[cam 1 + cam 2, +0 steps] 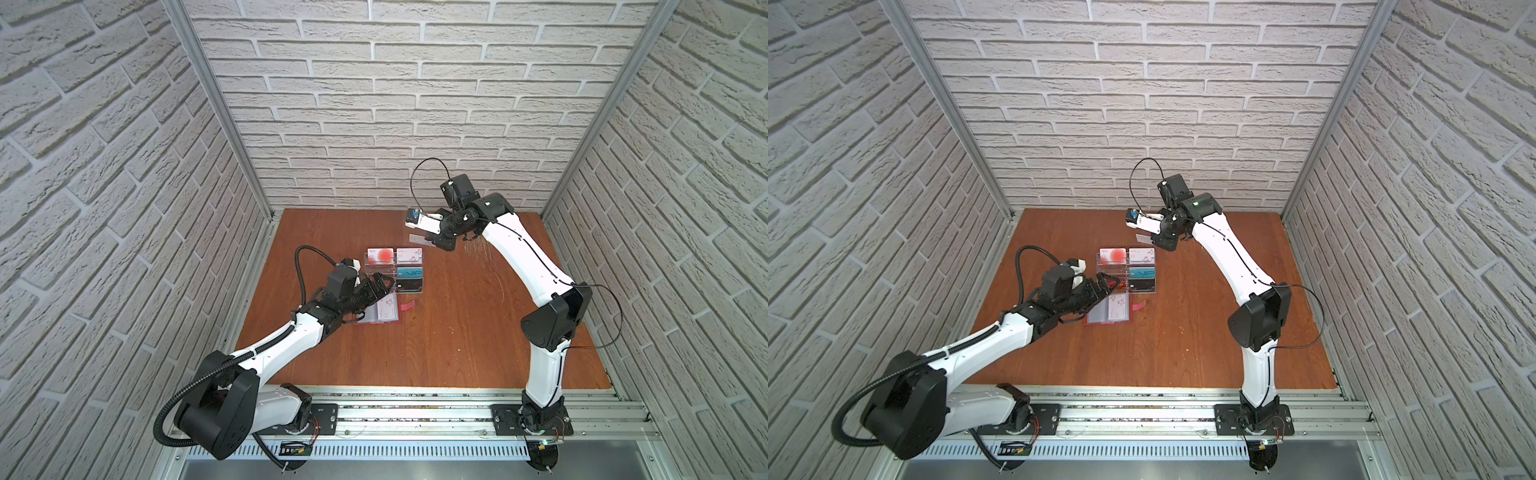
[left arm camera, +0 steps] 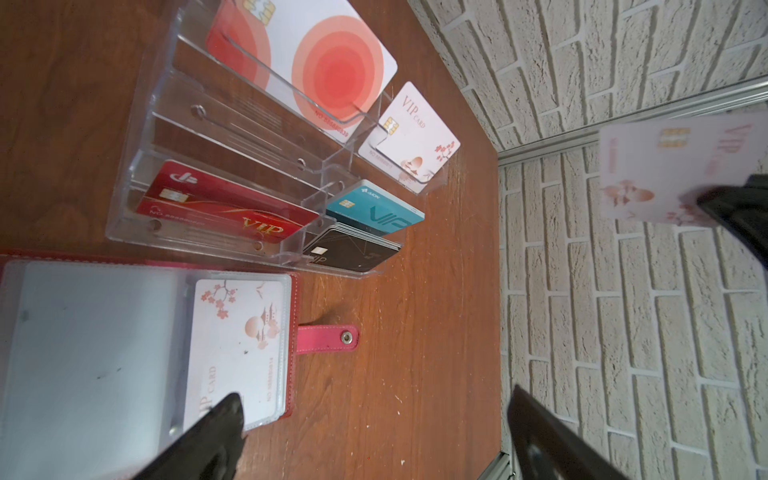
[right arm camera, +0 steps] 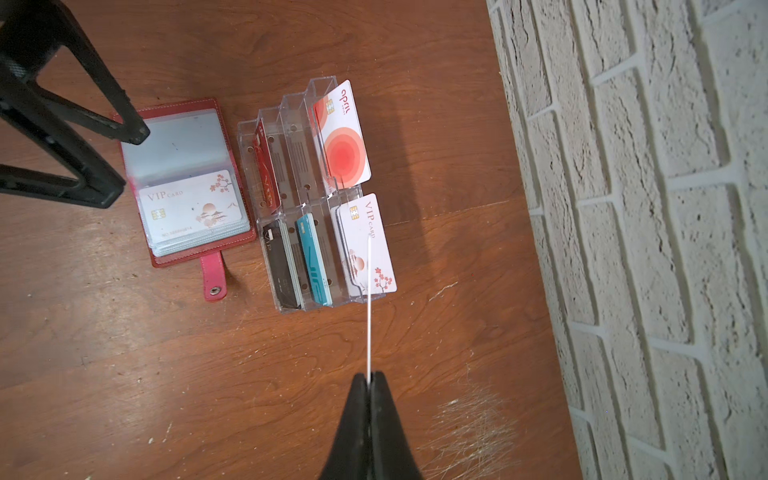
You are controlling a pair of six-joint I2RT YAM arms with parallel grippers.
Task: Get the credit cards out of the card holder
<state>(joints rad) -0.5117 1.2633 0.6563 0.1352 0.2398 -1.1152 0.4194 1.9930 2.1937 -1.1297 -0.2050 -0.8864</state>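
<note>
The red card holder (image 1: 360, 323) (image 2: 294, 299) (image 3: 183, 104) lies open on the table. A white credit card with blossoms (image 2: 241, 332) (image 3: 191, 208) sits in its top clear sleeve. My left gripper (image 1: 384, 284) (image 2: 376, 399) (image 3: 124, 166) is open just above the holder's empty page, with nothing between its fingers. My right gripper (image 1: 428, 241) (image 1: 1152, 241) (image 3: 369, 376) is shut on another white credit card (image 1: 417, 239) (image 2: 665, 166) (image 3: 369, 311). It holds that card in the air above the far side of the rack, edge-on in the right wrist view.
A clear acrylic tiered rack (image 1: 409, 292) (image 2: 137, 166) (image 3: 286, 307) stands just behind the holder. It holds a red-circle card (image 2: 332, 70), a white VIP card (image 2: 411, 129), teal (image 2: 374, 212), red (image 2: 232, 212) and black cards. The brick wall is close behind.
</note>
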